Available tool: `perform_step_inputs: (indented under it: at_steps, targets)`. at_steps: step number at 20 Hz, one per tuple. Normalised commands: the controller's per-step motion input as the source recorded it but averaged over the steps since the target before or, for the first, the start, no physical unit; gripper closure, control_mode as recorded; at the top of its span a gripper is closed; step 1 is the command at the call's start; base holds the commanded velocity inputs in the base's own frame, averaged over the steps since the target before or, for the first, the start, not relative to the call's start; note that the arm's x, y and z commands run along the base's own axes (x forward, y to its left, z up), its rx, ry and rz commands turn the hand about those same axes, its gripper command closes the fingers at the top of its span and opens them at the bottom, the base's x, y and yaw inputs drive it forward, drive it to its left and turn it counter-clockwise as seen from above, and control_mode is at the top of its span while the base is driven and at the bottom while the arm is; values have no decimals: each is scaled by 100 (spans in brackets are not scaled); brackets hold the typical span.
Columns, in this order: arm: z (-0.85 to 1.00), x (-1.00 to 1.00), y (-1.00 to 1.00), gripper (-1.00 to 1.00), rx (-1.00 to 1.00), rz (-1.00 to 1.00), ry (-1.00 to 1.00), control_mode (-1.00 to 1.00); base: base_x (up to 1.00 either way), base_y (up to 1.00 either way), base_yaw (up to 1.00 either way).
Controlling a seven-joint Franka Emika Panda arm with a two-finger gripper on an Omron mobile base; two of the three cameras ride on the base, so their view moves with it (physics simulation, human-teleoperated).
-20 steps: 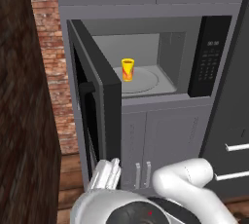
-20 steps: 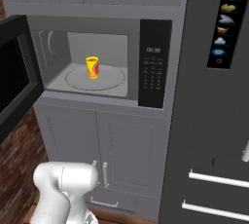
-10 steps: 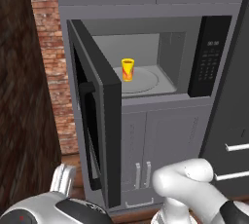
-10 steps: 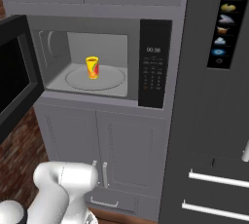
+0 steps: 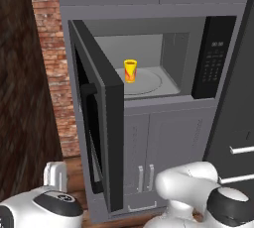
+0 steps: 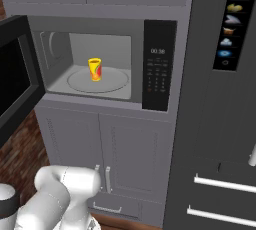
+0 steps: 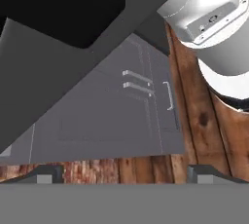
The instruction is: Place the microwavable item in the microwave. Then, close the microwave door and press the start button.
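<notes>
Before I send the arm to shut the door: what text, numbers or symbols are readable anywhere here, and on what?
"00:38", roughly: small display at the top of the microwave's black keypad panel; blurred, so uncertain.
Keypad buttons: marks too small to read.
Fridge panel: a column of small picture icons, no legible words.
Yellow cup: red-orange marks, no text.

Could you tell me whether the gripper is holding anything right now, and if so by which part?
Nothing is held: the gripper is open and empty, and the yellow cup stands in the microwave.
</notes>
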Motion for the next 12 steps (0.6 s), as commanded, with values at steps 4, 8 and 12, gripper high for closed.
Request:
perform_step_inputs:
  at_steps: [4,8,12]
  targets:
    - [-32,61,-31,-100,-10,0,0,-100,0,0,0]
    - [-1,14,-76,-100,-3,0,0,-100,0,0,0]
    - [2,3,-97,-100,0,0,0,-100,0,0,0]
